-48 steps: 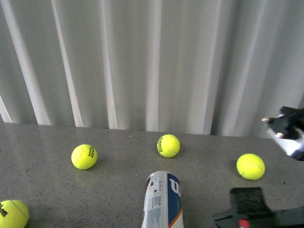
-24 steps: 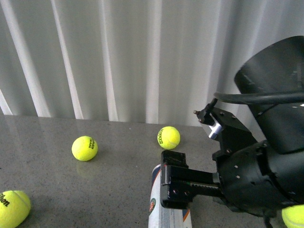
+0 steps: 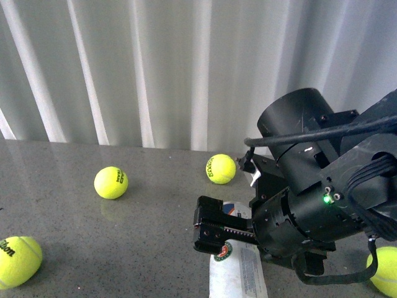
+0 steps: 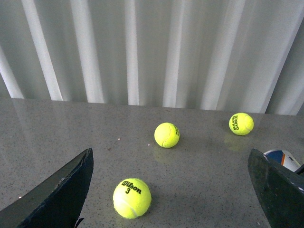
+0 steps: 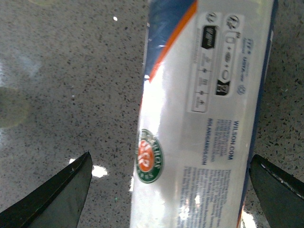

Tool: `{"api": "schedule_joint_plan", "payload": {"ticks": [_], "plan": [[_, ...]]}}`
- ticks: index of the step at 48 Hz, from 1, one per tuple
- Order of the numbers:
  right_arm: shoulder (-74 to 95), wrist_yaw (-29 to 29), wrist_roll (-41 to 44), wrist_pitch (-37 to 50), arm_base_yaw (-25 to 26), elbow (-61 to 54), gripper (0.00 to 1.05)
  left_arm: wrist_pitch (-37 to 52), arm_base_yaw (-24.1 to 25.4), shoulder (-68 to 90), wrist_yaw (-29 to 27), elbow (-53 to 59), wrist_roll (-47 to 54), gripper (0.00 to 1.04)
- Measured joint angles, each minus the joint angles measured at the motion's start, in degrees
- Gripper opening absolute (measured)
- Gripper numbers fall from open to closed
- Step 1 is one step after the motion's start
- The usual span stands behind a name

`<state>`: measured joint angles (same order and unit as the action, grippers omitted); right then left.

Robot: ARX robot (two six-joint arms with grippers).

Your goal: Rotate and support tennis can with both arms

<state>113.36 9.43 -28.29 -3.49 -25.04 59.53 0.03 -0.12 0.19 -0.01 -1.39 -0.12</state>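
Observation:
The tennis can [image 3: 240, 272] lies on its side on the grey table, with white label text and a round green-orange logo facing up. My right arm hangs over it, and the right gripper [image 3: 209, 231] is above the can's far end. In the right wrist view the can [image 5: 204, 118] fills the gap of the open right gripper [image 5: 171, 156], one finger [image 5: 66, 192] on either side and apart from it. My left gripper [image 4: 170, 154] is open over bare table, with only the can's end [image 4: 283, 158] showing beside one finger [image 4: 280, 190].
Yellow tennis balls lie around: one [image 3: 111, 182] at the left, one [image 3: 221, 169] behind the can, one [image 3: 18, 261] near the front left, one [image 3: 386, 270] at the front right. A Wilson ball [image 4: 132, 197] sits on the table ahead of the left fingers. A white curtain [image 3: 155, 68] closes the back.
My right arm has swung in from the right edge to hang over the can. The can's far end now lies a little further right, with another face of the label up.

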Motion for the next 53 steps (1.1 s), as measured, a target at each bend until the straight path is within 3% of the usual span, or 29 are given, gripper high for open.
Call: {"api": "schedule_joint_plan", "payload": {"ticks": [21,25,34,43,53], "plan": [[7.0,-0.8,-1.0,0.0,0.0,1.6,0.98,0.0,0.0,0.0,0.0,0.0,0.0,0.98],[7.7,-0.8,-0.7,0.1,0.0,1.7,0.9,0.0,0.0,0.0,0.0,0.0,0.0,0.98],[7.7,1.0,5.1,2.1,0.5,1.6,0.6,0.0,0.0,0.0,0.0,0.0,0.0,0.98],[4.0,2.4,21.1,2.8,1.2,-0.8,0.38,0.0,0.0,0.0,0.0,0.0,0.0,0.98],[0.5,0.8,48.9,2.9,2.3,-3.6,0.24,0.0,0.0,0.0,0.0,0.0,0.0,0.98]]}}
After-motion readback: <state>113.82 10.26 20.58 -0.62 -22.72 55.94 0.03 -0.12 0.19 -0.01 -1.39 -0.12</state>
